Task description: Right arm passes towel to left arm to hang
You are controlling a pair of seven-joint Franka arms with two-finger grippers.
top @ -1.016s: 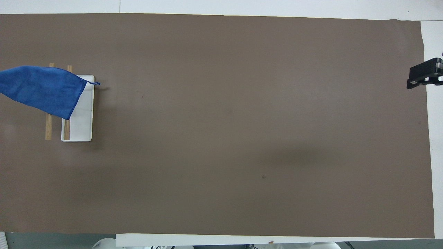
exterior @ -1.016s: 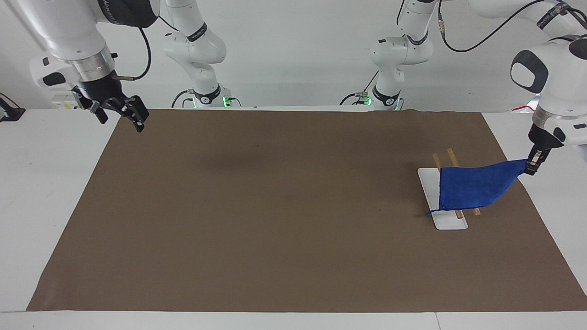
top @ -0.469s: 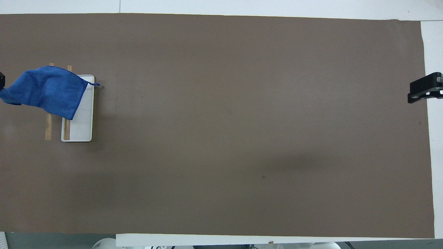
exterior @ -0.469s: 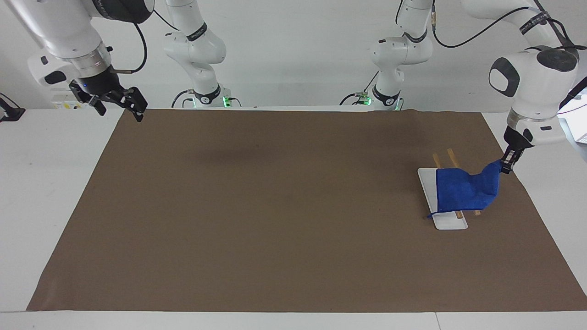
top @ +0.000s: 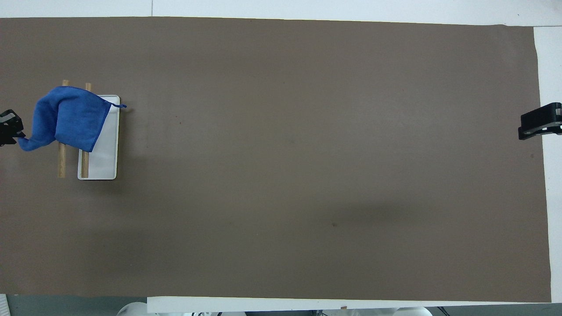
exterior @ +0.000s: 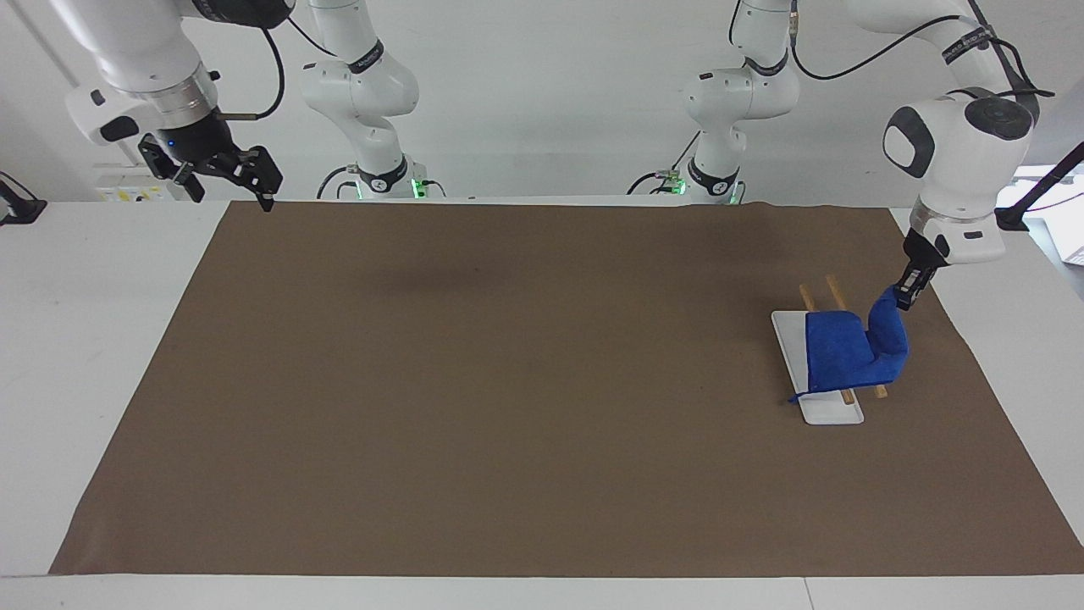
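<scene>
The blue towel lies draped over a small rack at the left arm's end of the table. It also shows in the overhead view, with its loop tag hanging over the white base. One corner rises to my left gripper, which is starting to open on it just above the rack's outer side. In the overhead view the left gripper is at the frame's edge. My right gripper is open and empty, held in the air over the mat's edge at the right arm's end. It also shows in the overhead view.
The rack has two wooden rails over a white base plate. A brown mat covers most of the table. Two more white arms stand at the robots' edge.
My left gripper has moved in toward the rack with the towel corner, so the stretched towel has gone slack and bunched over the rails. My right gripper has drifted slightly toward the robots.
</scene>
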